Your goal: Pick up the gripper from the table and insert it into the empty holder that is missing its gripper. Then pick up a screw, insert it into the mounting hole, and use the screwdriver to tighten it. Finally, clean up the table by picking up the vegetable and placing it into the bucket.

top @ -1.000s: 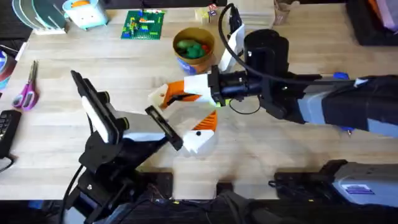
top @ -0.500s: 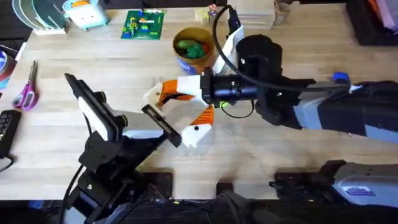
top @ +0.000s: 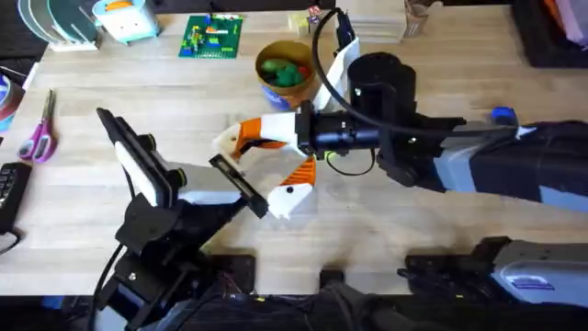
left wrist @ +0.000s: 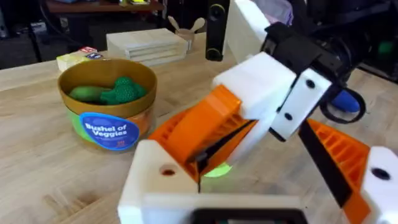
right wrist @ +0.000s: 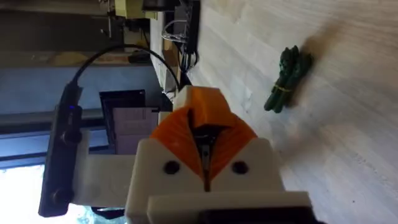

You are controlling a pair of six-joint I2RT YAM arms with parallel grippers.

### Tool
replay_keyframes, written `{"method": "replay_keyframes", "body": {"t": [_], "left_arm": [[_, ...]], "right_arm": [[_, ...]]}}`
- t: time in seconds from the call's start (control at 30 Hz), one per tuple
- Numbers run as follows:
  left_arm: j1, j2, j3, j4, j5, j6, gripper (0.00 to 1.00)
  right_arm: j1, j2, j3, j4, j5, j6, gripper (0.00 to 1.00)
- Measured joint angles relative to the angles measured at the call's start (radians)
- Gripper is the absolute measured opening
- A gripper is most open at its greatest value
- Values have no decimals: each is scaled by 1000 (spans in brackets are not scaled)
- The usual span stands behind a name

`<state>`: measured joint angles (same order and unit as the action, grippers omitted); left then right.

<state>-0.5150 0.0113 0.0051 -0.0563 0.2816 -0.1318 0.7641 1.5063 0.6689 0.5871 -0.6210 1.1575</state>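
Right hand [top: 241, 138] clenched, reaching level leftward beside bucket [top: 287, 66], left hand [top: 292, 188] unclear.

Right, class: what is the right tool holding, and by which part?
It cannot be told: the right tool has its orange pads pressed together, with just a thin dark line between them.

Bucket [top: 286, 66] upper centre on table [top: 83, 193]; right gripper [top: 241, 143] just below it; scissors [top: 39, 133] far left edge.
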Motion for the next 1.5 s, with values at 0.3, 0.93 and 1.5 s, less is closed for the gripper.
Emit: {"method": "replay_keyframes", "body": {"t": [0.3, 0.93, 1.5], "left_arm": [[4, 0, 0, 1, 17, 0, 993], [3, 0, 0, -3, 12, -6, 993], [-3, 0, 0, -3, 14, -25, 993]], "right_arm": [[19, -4, 0, -4, 8, -15, 9], [22, -4, 0, -7, 12, -28, 68], [7, -4, 0, -13, -33, -28, 219]]}}
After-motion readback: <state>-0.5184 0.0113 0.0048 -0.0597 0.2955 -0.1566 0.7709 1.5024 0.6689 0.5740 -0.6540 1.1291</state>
